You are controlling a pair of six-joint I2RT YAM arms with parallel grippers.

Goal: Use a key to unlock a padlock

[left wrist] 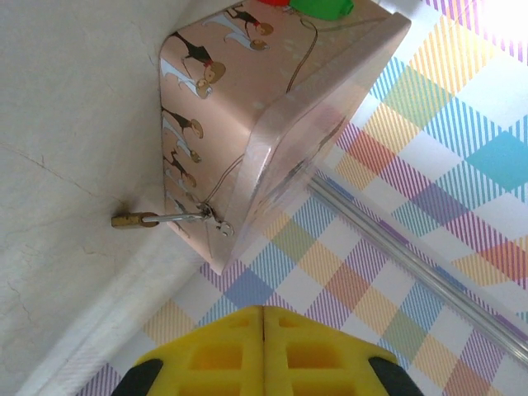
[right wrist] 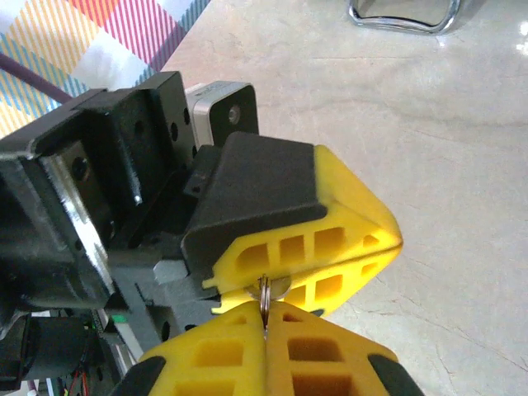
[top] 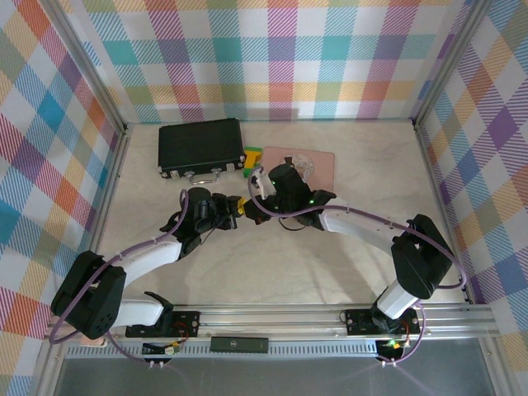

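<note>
My right gripper [right wrist: 264,326] pinched shut on key ring [right wrist: 264,290], tip to tip with my left gripper [left wrist: 264,320], also shut, key's head seen between its fingers. Padlock [left wrist: 132,220] clipped to pink tin [left wrist: 247,91], 10 o'clock from left gripper, long axis 9-to-3, body toward 9.

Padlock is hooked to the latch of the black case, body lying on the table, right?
No. The padlock is hooked to the latch of the pink tin, not the black case; its body does lie on the table. The left wrist view shows it.
</note>
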